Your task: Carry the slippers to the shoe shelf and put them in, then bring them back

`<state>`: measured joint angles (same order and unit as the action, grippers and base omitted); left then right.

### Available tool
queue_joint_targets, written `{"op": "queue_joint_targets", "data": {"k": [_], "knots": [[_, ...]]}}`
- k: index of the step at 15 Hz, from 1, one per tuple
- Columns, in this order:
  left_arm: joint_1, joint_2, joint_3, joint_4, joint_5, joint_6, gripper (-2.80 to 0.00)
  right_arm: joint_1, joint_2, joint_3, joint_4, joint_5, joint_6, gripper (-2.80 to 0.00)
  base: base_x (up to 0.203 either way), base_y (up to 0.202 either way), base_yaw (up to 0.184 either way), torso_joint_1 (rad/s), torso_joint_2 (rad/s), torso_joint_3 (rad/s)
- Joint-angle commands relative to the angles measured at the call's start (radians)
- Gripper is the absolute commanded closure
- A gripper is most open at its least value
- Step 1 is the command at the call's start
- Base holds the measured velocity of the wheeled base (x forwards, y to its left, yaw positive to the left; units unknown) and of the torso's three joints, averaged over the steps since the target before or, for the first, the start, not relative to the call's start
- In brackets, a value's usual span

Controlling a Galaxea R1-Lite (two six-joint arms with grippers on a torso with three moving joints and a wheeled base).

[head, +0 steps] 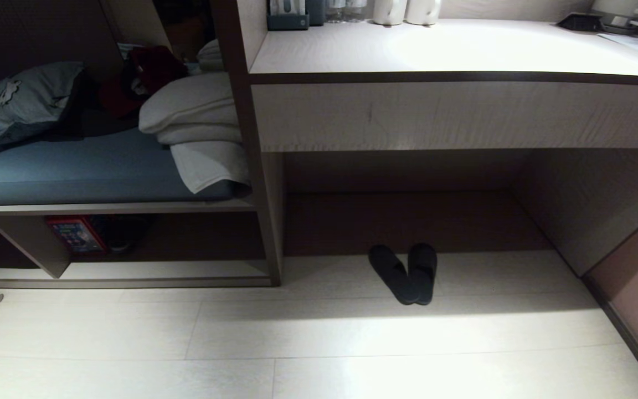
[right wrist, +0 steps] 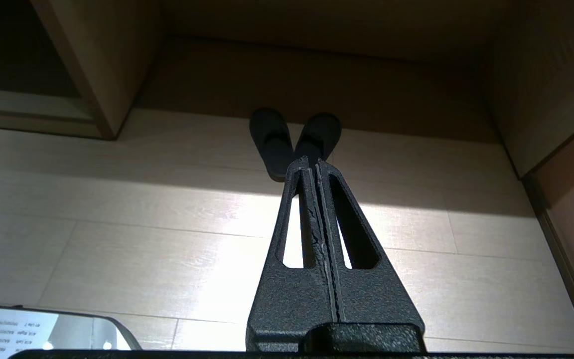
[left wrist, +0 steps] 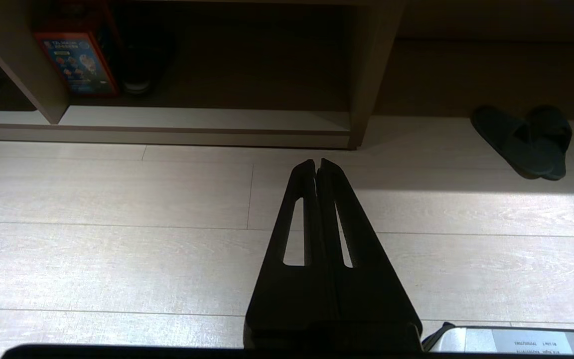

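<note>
The slippers (head: pixel 405 273), a near-black pair in shadow, lie on the pale floor under the desk, heels touching and toes spread toward the back wall; they also show as the slippers (left wrist: pixel 523 141) and the slippers (right wrist: pixel 292 139). The shoe shelf (head: pixel 158 270) is the low open compartment at lower left, with a pale base board (left wrist: pixel 202 118) and an upright divider (head: pixel 31 244). My left gripper (left wrist: pixel 316 162) is shut and empty, held above the floor in front of the shelf. My right gripper (right wrist: pixel 312 160) is shut and empty, pointing at the slippers from a distance. Neither arm appears in the head view.
A red box (head: pixel 75 234) and a dark shoe (left wrist: pixel 137 65) stand by the divider of the shoe shelf. Above it is a blue cushion (head: pixel 92 166) with folded white towels (head: pixel 197 122). The desk front (head: pixel 457 113) overhangs the slippers; a side panel (head: pixel 601 205) closes the recess on the right.
</note>
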<state>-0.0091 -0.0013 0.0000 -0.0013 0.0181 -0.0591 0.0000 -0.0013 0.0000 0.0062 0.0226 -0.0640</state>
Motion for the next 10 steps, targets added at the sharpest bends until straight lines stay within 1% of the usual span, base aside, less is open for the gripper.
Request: {"op": "queue_joint_targets", "data": {"k": [1, 10], "knots": [[0.000, 0.001, 0.000, 0.000, 0.000, -0.001, 0.00, 0.000, 0.000, 0.002, 0.000, 0.000, 0.000, 0.00, 0.000, 0.000, 0.000, 0.000, 0.00, 0.000], [0.000, 0.001, 0.000, 0.000, 0.000, -0.001, 0.00, 0.000, 0.000, 0.000, 0.000, -0.001, 0.004, 0.00, 0.000, 0.000, 0.000, 0.000, 0.00, 0.000]]}}
